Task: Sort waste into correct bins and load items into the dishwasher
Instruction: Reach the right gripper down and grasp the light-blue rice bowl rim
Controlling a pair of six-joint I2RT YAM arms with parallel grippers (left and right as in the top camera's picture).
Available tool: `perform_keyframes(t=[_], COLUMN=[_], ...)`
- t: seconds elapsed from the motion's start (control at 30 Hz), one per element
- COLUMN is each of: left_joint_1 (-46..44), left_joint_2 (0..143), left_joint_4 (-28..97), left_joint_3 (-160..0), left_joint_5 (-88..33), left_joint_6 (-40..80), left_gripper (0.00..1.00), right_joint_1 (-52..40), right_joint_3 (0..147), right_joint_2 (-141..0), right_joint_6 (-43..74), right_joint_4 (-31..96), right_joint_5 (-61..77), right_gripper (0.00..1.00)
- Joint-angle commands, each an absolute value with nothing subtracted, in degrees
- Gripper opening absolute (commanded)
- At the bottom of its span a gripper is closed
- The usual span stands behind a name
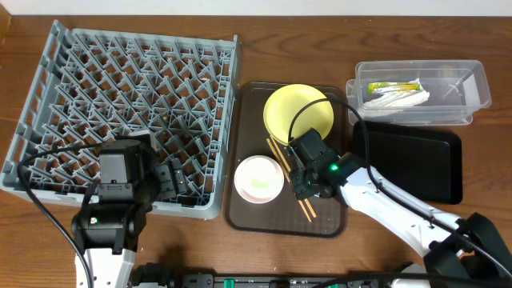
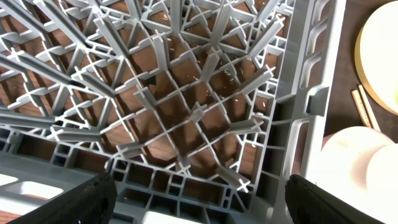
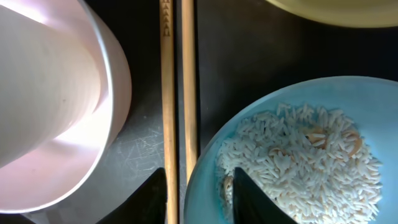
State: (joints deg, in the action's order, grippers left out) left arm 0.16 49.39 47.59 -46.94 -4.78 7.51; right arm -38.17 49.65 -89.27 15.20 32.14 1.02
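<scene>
The grey dish rack (image 1: 120, 72) fills the left; it also shows in the left wrist view (image 2: 186, 93). My left gripper (image 1: 172, 180) (image 2: 199, 202) is open and empty over the rack's front right corner. On the brown tray (image 1: 272, 222) lie the yellow plate (image 1: 298, 110) (image 3: 348, 12), the white bowl (image 1: 258, 178) (image 3: 50, 93) and two chopsticks (image 1: 278, 154) (image 3: 166, 93). My right gripper (image 1: 306, 186) (image 3: 202, 180) is open. One finger is inside the light blue bowl (image 3: 211, 162) by the food scraps (image 3: 298, 155), the other beside the chopsticks. The arm hides that bowl from overhead.
The clear tub (image 1: 472, 76) at the back right holds the green-and-yellow wrapper (image 1: 392, 86) and white paper (image 1: 404, 98). The black tray (image 1: 416, 160) lies in front of it, right of the brown tray. The right arm crosses the black tray's front left corner.
</scene>
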Motion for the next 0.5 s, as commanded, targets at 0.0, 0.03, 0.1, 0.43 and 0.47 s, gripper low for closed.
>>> perform_keyframes(t=[0.0, 0.03, 0.1, 0.43, 0.47], left_joint_1=[0.2, 0.2, 0.2, 0.2, 0.2], left_joint_2=[49.4, 49.4, 49.4, 49.4, 49.4], left_joint_4=[47.8, 47.8, 47.8, 47.8, 47.8], left_joint_3=[-47.7, -47.7, -47.7, -47.7, -47.7], left_joint_5=[-5.3, -5.3, -5.3, -5.3, -5.3], left_joint_6=[7.6, 7.6, 7.6, 7.6, 7.6], left_gripper=[0.89, 0.90, 0.89, 0.89, 0.89], right_joint_1=[-39.1, -39.4, -39.7, -40.1, -40.1], right_joint_3=[49.1, 49.1, 49.1, 48.9, 48.9], right_joint_2=[-90.8, -91.0, -91.1, -91.4, -91.6], right_joint_6=[14.7, 14.7, 14.7, 14.7, 14.7], right_joint_4=[32.1, 32.0, 31.8, 31.7, 31.7], right_joint_5=[0.3, 0.3, 0.3, -0.3, -0.4], right_gripper=[0.30, 0.29, 0.29, 0.20, 0.19])
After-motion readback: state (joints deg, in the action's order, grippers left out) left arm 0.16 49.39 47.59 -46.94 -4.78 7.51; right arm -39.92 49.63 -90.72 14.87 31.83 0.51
